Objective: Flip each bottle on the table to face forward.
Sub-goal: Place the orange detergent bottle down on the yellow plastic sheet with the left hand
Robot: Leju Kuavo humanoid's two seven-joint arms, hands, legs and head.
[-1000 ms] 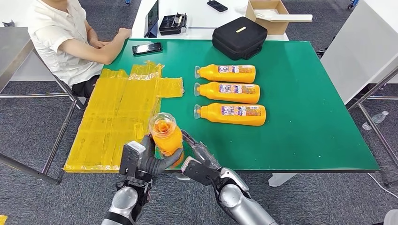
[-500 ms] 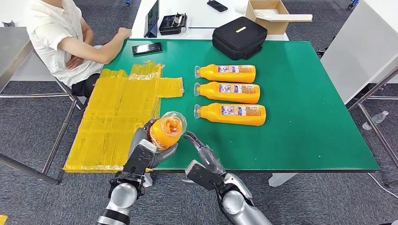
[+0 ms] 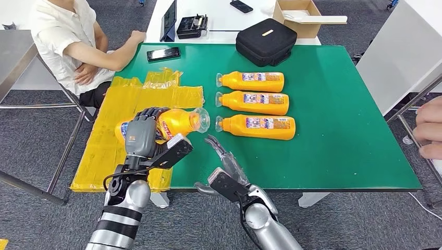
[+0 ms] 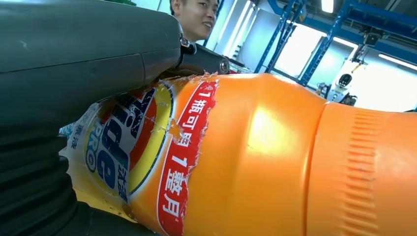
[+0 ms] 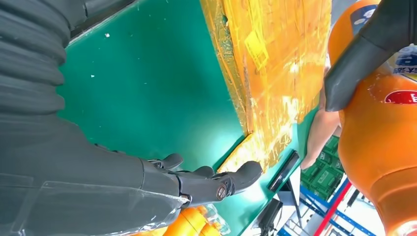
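Observation:
My left hand (image 3: 148, 139) grips an orange bottle (image 3: 168, 123) and holds it on its side above the table's near left part, clear cap (image 3: 200, 120) to the right. The left wrist view shows its torn label (image 4: 147, 147) close up. My right hand (image 3: 225, 167) is open over the near table edge, holding nothing, a little right of the held bottle (image 5: 378, 123). Three orange bottles lie in a column on the green table (image 3: 339, 130): far (image 3: 251, 81), middle (image 3: 253, 102) and near (image 3: 256, 126), caps to the left.
Yellow plastic sheets (image 3: 130, 130) cover the table's left side. A black bag (image 3: 266, 41) and a phone (image 3: 163, 53) lie at the far edge. A person (image 3: 73, 41) sits at the far left corner. Another person's hand (image 3: 428, 127) is at the right edge.
My left hand lifted the bottle and turned it from cap-up to lying sideways, cap to the right. My right hand stayed open and barely moved. A person's hand appeared at the right edge.

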